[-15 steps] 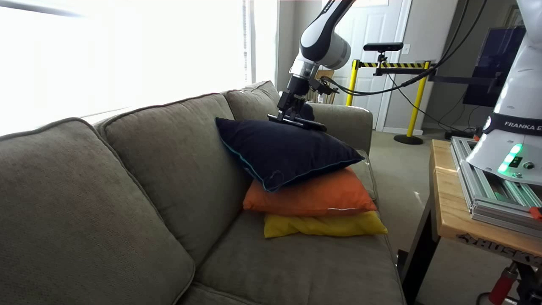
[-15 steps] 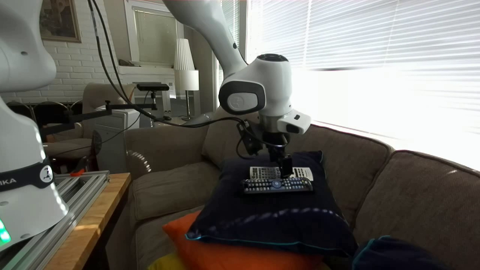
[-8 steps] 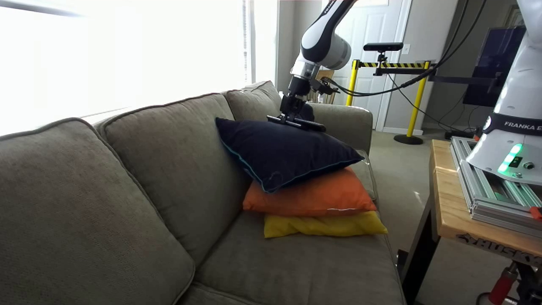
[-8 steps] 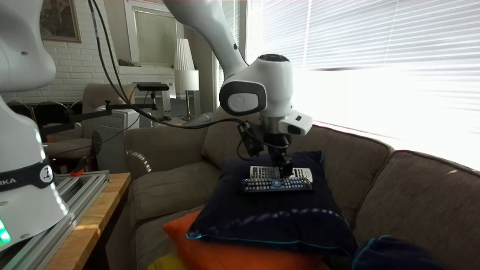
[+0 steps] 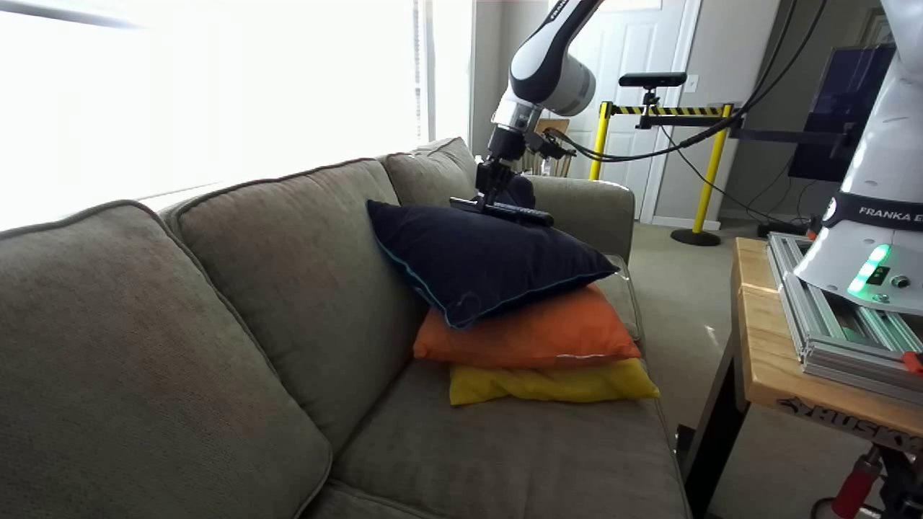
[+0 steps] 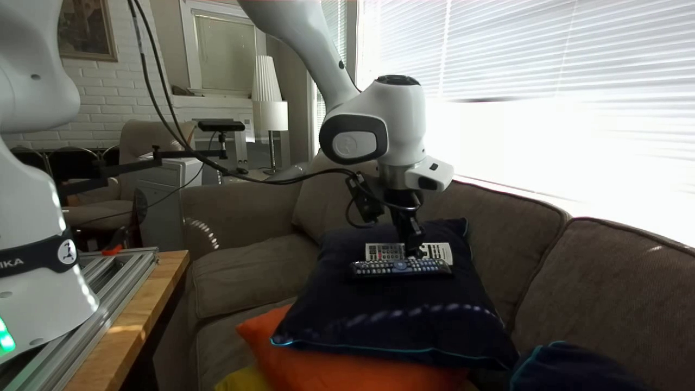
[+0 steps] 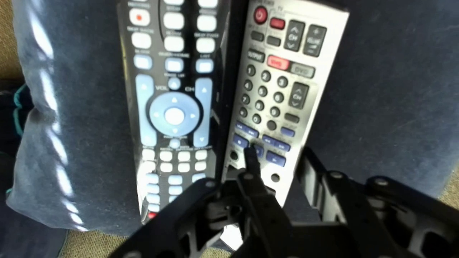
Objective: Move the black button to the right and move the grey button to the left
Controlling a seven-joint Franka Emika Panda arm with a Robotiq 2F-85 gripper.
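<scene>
1 sofa (image 5: 332,303) bears a pile of 3 pillows: a yellow pillow (image 5: 555,386) lowest, an orange pillow (image 5: 526,335) between, a navy pillow (image 5: 487,267) on top, presumably stacked to lift the work within reach. What looks like a 2nd navy pillow (image 6: 575,369) shows at the edge of an exterior view. Under 1 gripper (image 7: 279,154), 2 remotes, seemingly the task's buttons, lie side by side on the top pillow: 1 black remote (image 7: 174,107), 1 grey remote (image 7: 276,96). The gripper's 2 fingers (image 7: 254,165) stand spread, clamping nothing: 1 appears over the grey remote's face, 1 just outside its edge, likely lining up to straddle it.
</scene>
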